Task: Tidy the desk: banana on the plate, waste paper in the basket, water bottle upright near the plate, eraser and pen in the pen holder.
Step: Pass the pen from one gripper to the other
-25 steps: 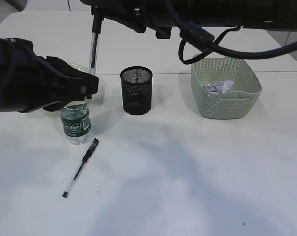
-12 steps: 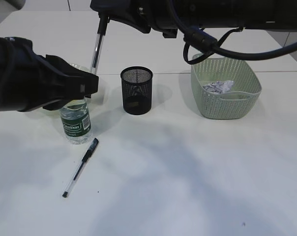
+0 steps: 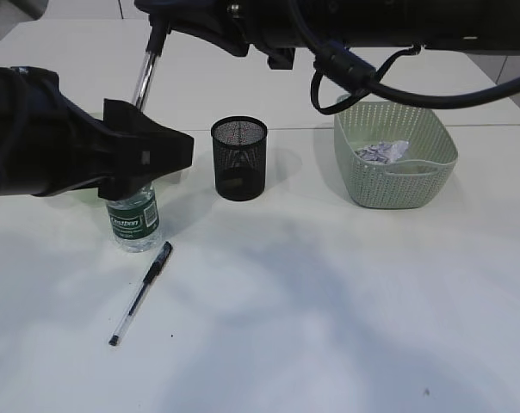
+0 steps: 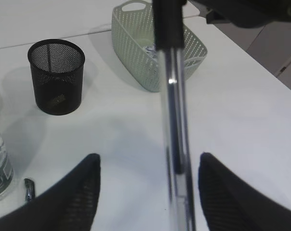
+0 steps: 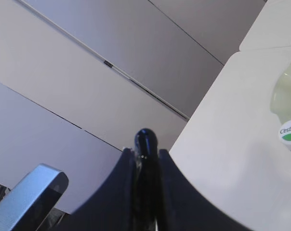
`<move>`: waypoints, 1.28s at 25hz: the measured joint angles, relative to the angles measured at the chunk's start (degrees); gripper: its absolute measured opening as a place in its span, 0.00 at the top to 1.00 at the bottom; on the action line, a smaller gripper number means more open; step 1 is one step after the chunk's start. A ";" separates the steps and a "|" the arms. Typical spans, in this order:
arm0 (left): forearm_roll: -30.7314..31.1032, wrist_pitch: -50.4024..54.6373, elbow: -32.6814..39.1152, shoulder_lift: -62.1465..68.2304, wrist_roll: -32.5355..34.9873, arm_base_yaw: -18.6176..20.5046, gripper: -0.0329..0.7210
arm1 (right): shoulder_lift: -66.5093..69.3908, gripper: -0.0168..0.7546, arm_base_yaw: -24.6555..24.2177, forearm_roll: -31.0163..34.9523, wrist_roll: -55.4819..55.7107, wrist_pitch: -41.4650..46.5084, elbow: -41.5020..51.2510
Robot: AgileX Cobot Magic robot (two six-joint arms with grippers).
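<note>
right fingers (image 5: 145,166): clenched on clear black-capped pen (image 3: 145,76)
left fingers (image 4: 90,180): released, spread either side of that pen
black mesh pen holder (image 3: 238,158): upright on white counter (image 3: 329,292)

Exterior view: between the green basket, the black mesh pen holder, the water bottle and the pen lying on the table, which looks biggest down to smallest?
1. Green basket
2. Black mesh pen holder
3. Water bottle, partly hidden by the left arm, so its rank against the holder is unsure
4. Pen lying on the table, long but thinnest
</note>
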 joint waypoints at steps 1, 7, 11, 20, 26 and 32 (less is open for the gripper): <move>0.24 0.12 0.00 0.00 0.00 0.00 0.30 | 0.00 0.90 0.00 0.00 0.11 0.10 0.00; 2.93 1.82 0.00 -0.13 0.00 1.49 0.19 | 0.00 0.90 0.00 0.22 0.11 0.10 0.00; 3.94 5.79 0.00 -2.58 0.09 6.96 0.20 | 0.00 0.90 0.00 0.81 0.11 -0.01 0.00; 4.36 18.58 0.00 -11.27 -0.04 28.83 0.25 | 0.00 0.91 0.00 -0.65 0.21 0.12 -0.09; 4.36 24.05 0.00 -13.75 -0.50 32.19 0.30 | 0.00 0.91 0.00 -2.73 0.21 -0.82 -0.09; 4.26 25.83 3.81 -18.40 -1.02 32.28 0.31 | 0.00 0.91 -1.37 -6.23 0.84 -4.45 -0.09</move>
